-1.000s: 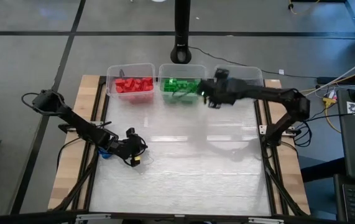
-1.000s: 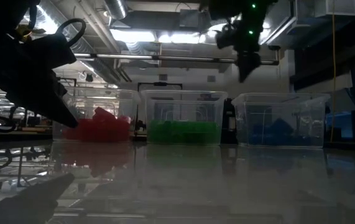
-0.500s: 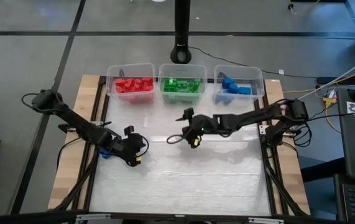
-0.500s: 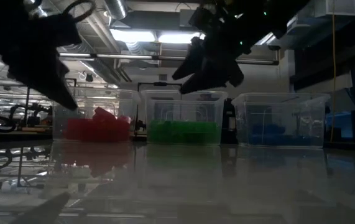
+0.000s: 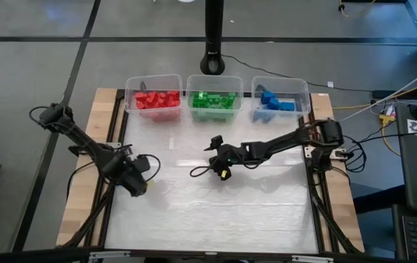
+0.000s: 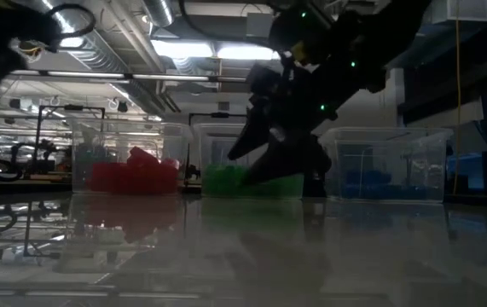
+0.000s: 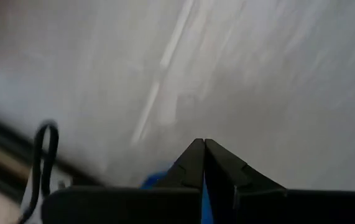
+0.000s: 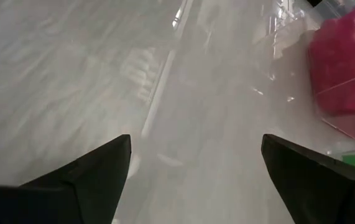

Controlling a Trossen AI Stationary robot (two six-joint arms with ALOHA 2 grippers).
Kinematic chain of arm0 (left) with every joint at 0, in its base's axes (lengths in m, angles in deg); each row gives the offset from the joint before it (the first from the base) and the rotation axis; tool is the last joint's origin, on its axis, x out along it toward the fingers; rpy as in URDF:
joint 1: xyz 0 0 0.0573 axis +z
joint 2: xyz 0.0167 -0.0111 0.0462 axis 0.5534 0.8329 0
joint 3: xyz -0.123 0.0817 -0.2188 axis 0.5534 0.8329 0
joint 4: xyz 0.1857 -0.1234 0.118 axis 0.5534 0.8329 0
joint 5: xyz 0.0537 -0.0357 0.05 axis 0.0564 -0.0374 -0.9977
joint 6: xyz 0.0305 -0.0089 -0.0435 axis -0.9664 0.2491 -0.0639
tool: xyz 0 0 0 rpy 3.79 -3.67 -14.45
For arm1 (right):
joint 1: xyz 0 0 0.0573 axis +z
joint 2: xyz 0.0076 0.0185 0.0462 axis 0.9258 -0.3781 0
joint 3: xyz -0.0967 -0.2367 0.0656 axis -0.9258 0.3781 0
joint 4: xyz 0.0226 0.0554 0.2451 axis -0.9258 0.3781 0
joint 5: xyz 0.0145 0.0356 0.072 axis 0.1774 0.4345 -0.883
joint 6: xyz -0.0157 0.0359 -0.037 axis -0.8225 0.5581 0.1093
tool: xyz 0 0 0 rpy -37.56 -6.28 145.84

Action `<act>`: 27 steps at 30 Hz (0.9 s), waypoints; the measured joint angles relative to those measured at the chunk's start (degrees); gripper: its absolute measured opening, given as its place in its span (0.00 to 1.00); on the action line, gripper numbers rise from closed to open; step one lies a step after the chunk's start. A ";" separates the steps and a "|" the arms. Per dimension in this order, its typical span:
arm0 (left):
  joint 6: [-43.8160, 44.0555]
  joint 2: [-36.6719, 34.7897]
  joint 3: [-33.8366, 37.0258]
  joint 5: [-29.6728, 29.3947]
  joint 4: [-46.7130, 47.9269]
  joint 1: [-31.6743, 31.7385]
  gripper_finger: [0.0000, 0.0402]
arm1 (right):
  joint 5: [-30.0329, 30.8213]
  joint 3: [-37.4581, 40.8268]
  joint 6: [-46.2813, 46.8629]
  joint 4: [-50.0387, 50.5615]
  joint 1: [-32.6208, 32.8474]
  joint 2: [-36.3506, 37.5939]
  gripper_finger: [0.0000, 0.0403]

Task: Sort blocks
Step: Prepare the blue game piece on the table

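The sorting looks almost finished. The red blocks point(image 5: 157, 100) lie in the left bin point(image 5: 130, 84), the green blocks point(image 5: 212, 101) in the middle bin point(image 5: 192, 80) and the blue blocks point(image 5: 274, 101) in the right bin point(image 5: 303, 88), all at the far edge of the table point(image 5: 215, 212). A loose blue block shows on the table. A bit of it shows just beside the left gripper point(image 7: 203, 163) in its wrist view. This gripper is fully closed, low at the left side. The right gripper point(image 5: 207, 160) is wide and holds nothing; its arm is stretched low across to the middle of the table.
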 joint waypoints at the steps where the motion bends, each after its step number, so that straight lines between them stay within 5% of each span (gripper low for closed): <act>1: 1.05 0.00 0.10 1.30 1.08 -0.74 0.00 | 0.00 0.00 0.01 -0.63 0.00 -0.61 0.89; 14: 4.79 0.00 3.61 8.08 8.02 -7.51 0.00 | -0.04 -0.02 0.12 -7.32 0.04 -2.86 0.89; 27: 4.37 0.35 8.66 13.58 0.81 -8.32 0.00 | -0.26 -0.04 0.28 -12.22 0.04 -2.86 0.89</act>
